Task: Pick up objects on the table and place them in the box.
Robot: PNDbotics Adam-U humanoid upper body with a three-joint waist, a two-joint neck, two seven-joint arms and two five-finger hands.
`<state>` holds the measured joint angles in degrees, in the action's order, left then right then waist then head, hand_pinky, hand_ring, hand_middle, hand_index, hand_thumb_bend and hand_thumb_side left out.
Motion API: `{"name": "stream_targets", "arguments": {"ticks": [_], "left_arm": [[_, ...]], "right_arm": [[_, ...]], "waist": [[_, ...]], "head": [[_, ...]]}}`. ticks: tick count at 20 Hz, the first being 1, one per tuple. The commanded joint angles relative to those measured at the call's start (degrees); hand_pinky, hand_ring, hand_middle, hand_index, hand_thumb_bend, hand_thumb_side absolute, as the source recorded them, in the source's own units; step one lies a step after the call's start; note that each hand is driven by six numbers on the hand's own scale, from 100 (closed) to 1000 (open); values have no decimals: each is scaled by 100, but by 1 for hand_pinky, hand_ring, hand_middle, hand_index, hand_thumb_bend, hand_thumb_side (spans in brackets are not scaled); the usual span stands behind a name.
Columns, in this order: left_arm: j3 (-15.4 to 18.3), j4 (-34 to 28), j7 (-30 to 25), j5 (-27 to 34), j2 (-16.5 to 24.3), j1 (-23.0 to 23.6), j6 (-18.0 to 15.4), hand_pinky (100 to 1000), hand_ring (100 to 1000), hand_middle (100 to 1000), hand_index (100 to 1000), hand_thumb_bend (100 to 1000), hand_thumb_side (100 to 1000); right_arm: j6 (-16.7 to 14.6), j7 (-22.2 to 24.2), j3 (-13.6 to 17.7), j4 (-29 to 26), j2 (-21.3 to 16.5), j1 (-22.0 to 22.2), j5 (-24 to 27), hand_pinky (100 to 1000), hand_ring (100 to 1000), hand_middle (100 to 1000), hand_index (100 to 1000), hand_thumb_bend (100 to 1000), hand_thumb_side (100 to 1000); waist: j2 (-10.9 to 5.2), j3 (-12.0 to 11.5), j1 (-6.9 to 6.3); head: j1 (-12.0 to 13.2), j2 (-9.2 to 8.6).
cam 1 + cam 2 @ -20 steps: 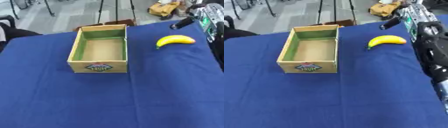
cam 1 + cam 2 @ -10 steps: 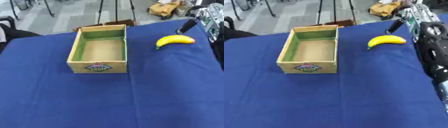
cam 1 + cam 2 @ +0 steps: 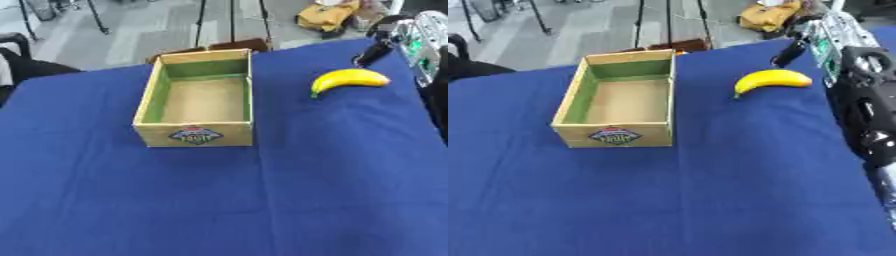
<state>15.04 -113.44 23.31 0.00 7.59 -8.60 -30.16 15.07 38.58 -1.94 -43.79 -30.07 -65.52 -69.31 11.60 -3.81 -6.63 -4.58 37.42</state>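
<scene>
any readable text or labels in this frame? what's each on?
Box front label: a diamond-shaped emblem in red, white and dark colours with a band of lettering, too blurred to read.
Banana: no sticker or print visible.
Blue tablecloth: no markings.
Right arm: no legible text; only green parts show near the right robot hand.
Nothing in either view can be quoted.

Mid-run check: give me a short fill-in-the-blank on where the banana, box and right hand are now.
1. The box holds ____.
2. The banana lies on the blue ____.
3. The banana lies to the box's ____ side.
4. The right hand is just beyond the banana, which lies on the table, not yet ____.

Missing: nothing; cloth; right; grasped
</scene>
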Motion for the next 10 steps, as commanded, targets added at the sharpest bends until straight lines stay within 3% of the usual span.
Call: {"name": "stream_targets", "arguments": {"ticks": [1, 5, 8, 9, 10], "left_arm": [[-4, -115, -20, 7, 65, -27, -1, 336, 737, 750, 724, 100, 913], [-5, -115, -26, 9, 62, -27, 0, 334, 736, 750, 724, 100, 912], [-7, -115, -31, 10, 60, -30, 0, 332, 735, 749, 724, 100, 909], [-6, -115, -31, 10, 58, -29, 1, 331, 736, 750, 724, 100, 908], [-7, -115, -32, 10, 57, -29, 2, 329, 734, 749, 724, 100, 907]], "right_arm": [[-27, -181, -26, -108, -179, -115, 72, 737, 877, 854, 1000, 432, 417], [-61, -235, -35, -28, -176, -111, 112, 781, 936, 891, 1000, 416, 379], [-116, -89, -66, 72, -178, -116, 153, 824, 965, 927, 1000, 363, 338], [-138, -37, -84, 114, -181, -119, 153, 845, 982, 934, 1000, 310, 364], [-161, 3, -102, 159, -183, -121, 145, 1000, 1000, 952, 1000, 253, 362]], "waist": [[-80, 4, 18], [-74, 0, 18], [-66, -2, 18], [-64, -2, 17], [-61, -3, 16]], "head": [[-13, -57], [-26, -63], [-20, -63], [-19, -61], [-18, -64]]}}
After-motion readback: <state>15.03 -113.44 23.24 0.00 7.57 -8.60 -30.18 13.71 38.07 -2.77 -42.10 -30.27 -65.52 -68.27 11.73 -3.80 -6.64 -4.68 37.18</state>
